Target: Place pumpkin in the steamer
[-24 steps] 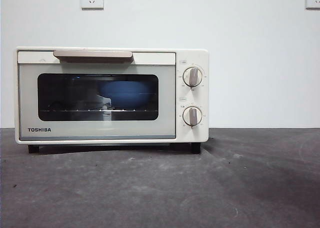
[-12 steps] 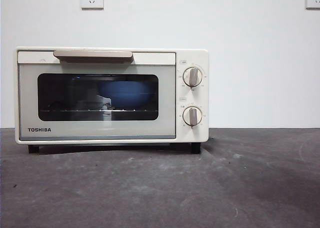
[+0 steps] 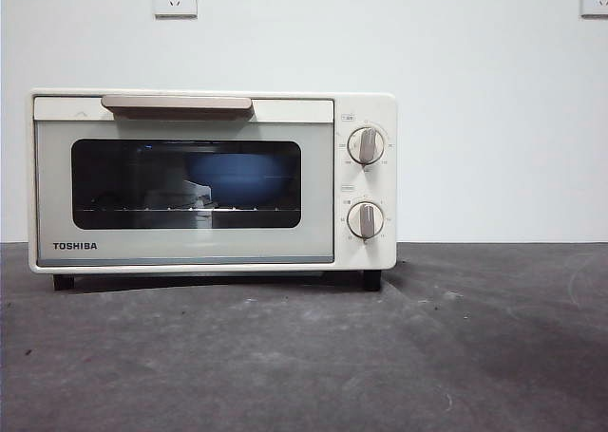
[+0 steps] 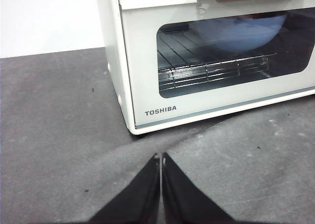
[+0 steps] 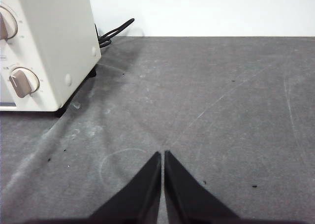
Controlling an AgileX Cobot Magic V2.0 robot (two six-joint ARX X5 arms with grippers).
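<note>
I see the steamer (image 3: 213, 180) standing on the dark table (image 3: 304, 356) with its door shut; a blue bowl (image 3: 239, 178) sits on the wire rack (image 4: 211, 69) behind the glass. I cannot spot the pumpkin. My left gripper (image 4: 161, 157) and right gripper (image 5: 162, 155) hover above bare table, jaws pressed together, holding nothing.

The left arm's matte black two-fingered hand (image 4: 161, 157) shows as a pair of smooth wedge-shaped plastic jaws tapering to thin, pale-edged tips. The right arm's matte black two-fingered hand (image 5: 162, 155) looks the same: plain dark wedges, broad at the base, without visible markings, screws or cables.
</note>
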